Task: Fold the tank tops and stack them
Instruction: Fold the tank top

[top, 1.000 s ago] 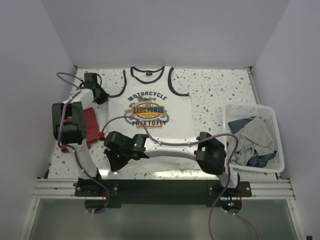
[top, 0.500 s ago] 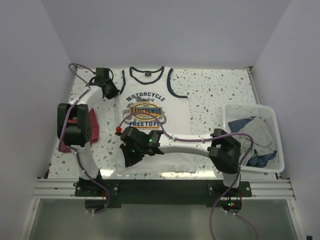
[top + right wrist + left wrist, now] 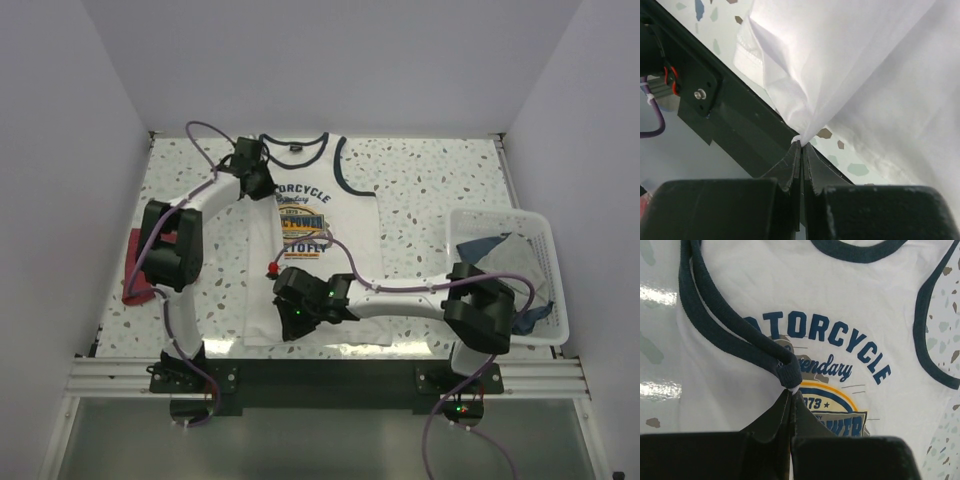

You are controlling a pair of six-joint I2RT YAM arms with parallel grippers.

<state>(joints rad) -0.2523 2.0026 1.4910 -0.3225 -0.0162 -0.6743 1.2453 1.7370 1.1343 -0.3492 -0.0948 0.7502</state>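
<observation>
The white tank top (image 3: 340, 215) with navy trim and the "MOTORCYCLE" graphic lies on the speckled table, its left side lifted and folded over toward the right. My left gripper (image 3: 262, 187) is shut on its navy left strap (image 3: 789, 376) and holds it above the graphic. My right gripper (image 3: 288, 325) is shut on the white bottom hem corner (image 3: 802, 135), held above the table's front edge. The dark red tank top (image 3: 135, 275) lies at the left, partly hidden behind the left arm.
A white plastic lattice basket (image 3: 555, 325) with grey and blue cloth stands at the right edge. Purple cables loop over both arms. The black mounting rail (image 3: 320, 375) runs along the front edge.
Both grippers have moved to the right, carrying the white tank top's left strap and left hem corner over its middle. The dark red top now shows more at the left.
</observation>
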